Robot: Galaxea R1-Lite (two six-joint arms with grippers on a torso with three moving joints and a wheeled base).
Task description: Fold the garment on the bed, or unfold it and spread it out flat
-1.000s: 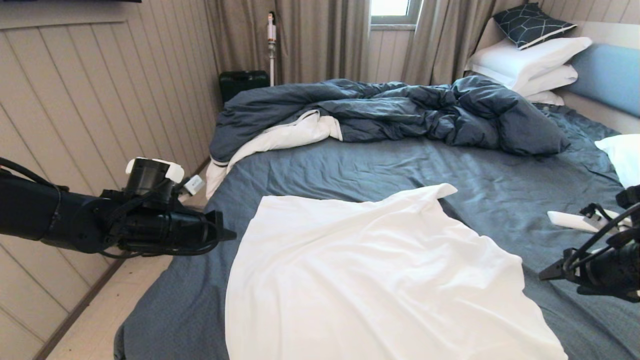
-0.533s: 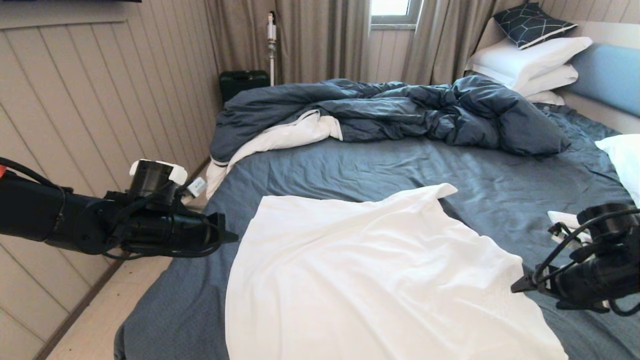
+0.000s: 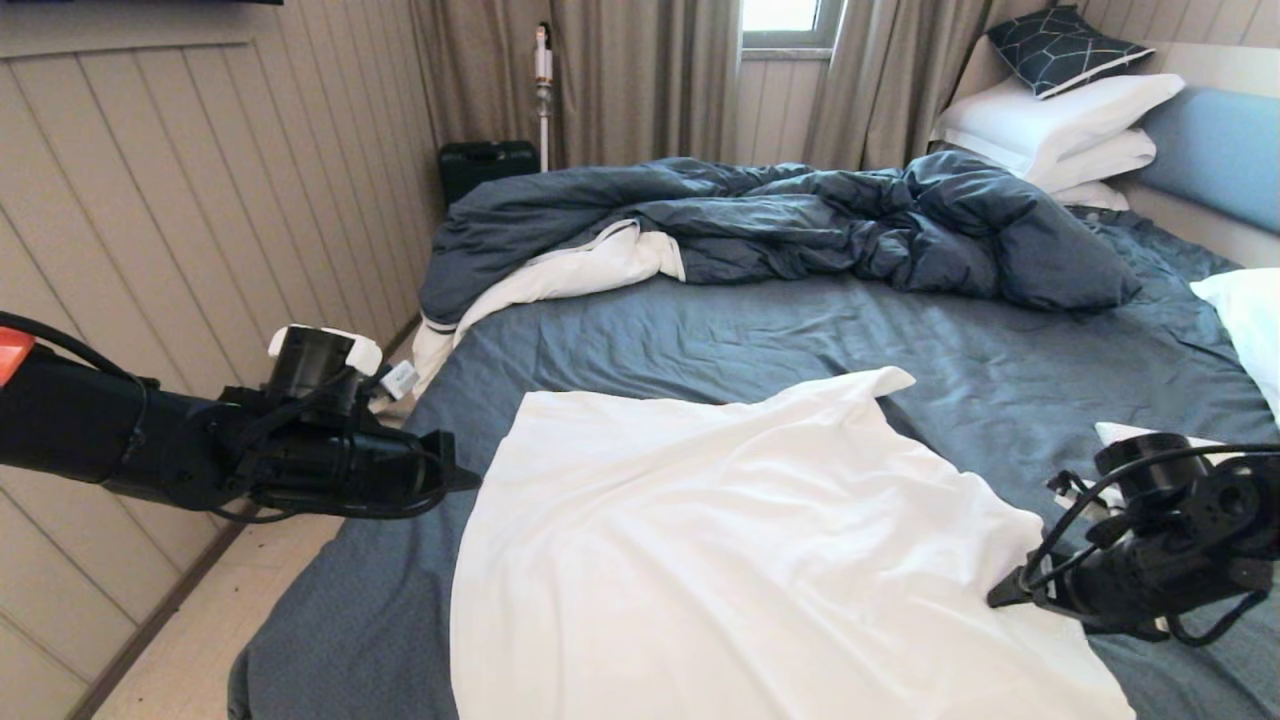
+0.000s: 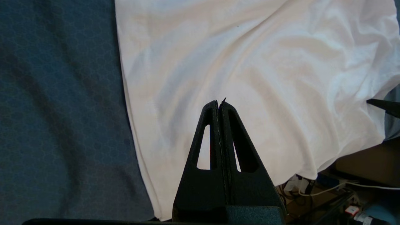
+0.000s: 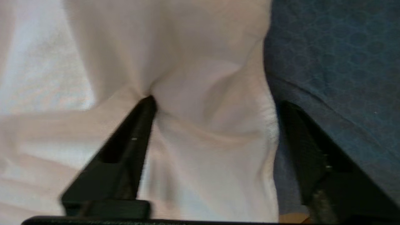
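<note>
So the white garment is lying spread on the near half of the bed, long axis running 6 to 12. Right tool is wide open, straddling its 3 o'clock hem, way closer than the left tool, which is pinched closed and empty over the 9 o'clock side.

Beige panelled wall ran along left. Grey-brown curtains hung far. Small window glowed with daylight. Dark case and stick vacuum stood in far corner. Pale wood floor lay near left.
</note>
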